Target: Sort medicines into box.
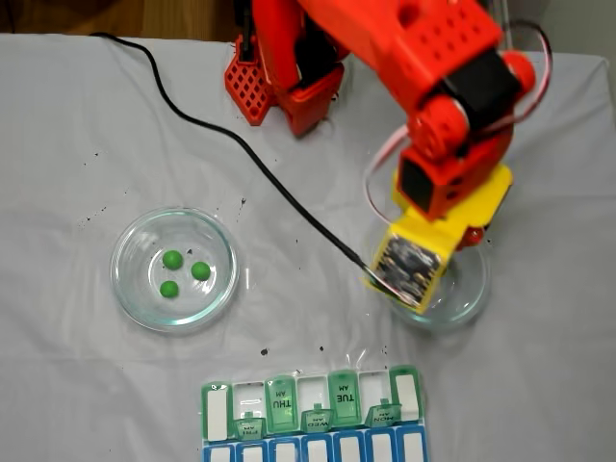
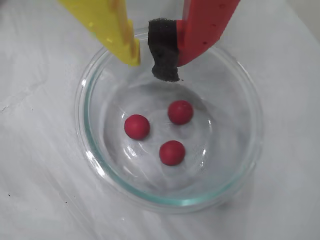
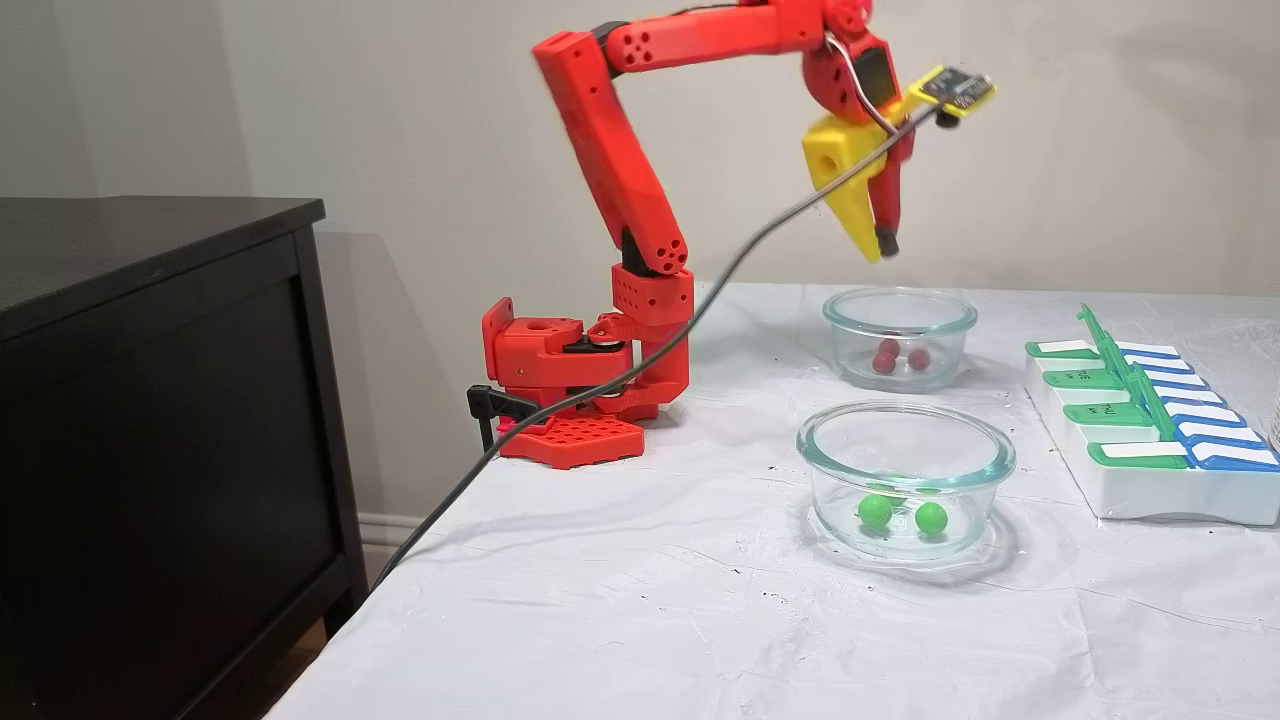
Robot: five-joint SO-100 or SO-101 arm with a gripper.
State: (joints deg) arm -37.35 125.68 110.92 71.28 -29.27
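In a fixed view from above, the red arm (image 1: 423, 77) leans over a clear glass dish (image 1: 467, 289) at the right, its yellow wrist part and circuit board hiding most of that dish. A second glass dish (image 1: 173, 268) sits well apart at the left and holds three green pills (image 1: 171, 259). The pill box (image 1: 313, 409) lies along the bottom edge, several green lids standing open, a blue row below them cut by the frame. A black cable (image 1: 241, 144) crosses the white table cover (image 1: 77, 366) from the top left to the wrist. Bare cloth lies between the two dishes and above the box.

In the wrist view, the gripper (image 2: 152, 62) hangs above the far rim of the dish (image 2: 100, 165), yellow finger (image 2: 112, 27) and red finger (image 2: 205, 25) a narrow gap apart with a black foam pad on the red one, nothing between them. Three red pills (image 2: 137, 126) lie apart on the dish floor, all uncovered.

In a fixed view from the side, the gripper (image 3: 880, 245) is well above the far dish (image 3: 900, 325), tips pointing down. The near dish (image 3: 905, 480) with green pills stands in front; the box (image 3: 1150, 490) lies at the right edge of the table. A dark cabinet (image 3: 150, 400) stands left of the table
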